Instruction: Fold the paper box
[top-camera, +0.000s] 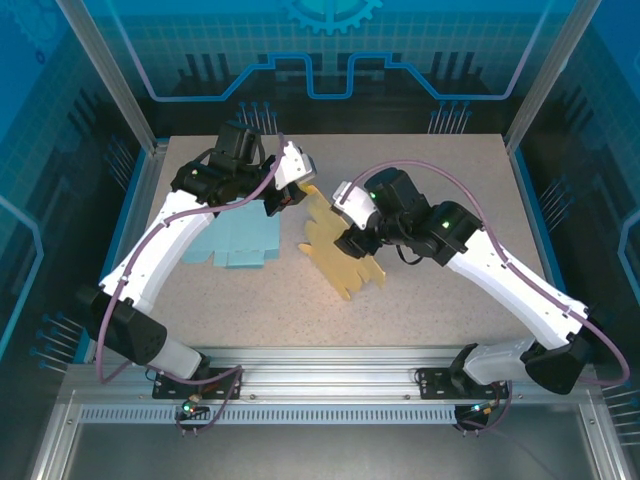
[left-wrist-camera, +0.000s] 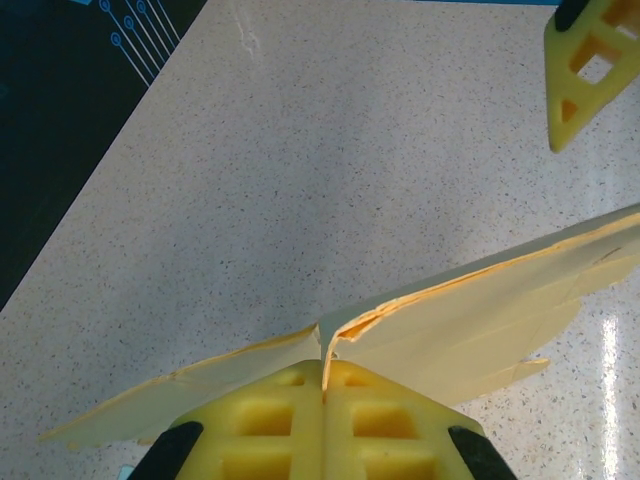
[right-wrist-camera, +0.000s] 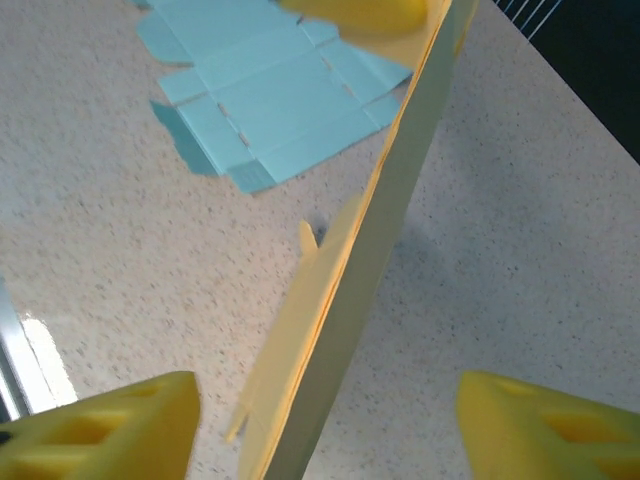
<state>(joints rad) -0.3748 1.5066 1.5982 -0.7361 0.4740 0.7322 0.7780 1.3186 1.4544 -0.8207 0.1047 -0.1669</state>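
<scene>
The paper box is a flat yellow cut-out (top-camera: 342, 262) held up in the air above mid-table. My left gripper (top-camera: 298, 190) is shut on its far edge; in the left wrist view the pads (left-wrist-camera: 270, 415) pinch the paper (left-wrist-camera: 480, 330) at a notch between two flaps. My right gripper (top-camera: 352, 240) hangs over the sheet's middle. In the right wrist view the raised yellow panel (right-wrist-camera: 360, 260) stands on edge between the right gripper's (right-wrist-camera: 327, 400) two fingers, which are wide apart and clear of it on both sides.
A second flat box blank, light blue (top-camera: 235, 240), lies left of the yellow one, under the left arm; it is also in the right wrist view (right-wrist-camera: 270, 100). The speckled table (top-camera: 450, 160) ends at aluminium rails on the near side.
</scene>
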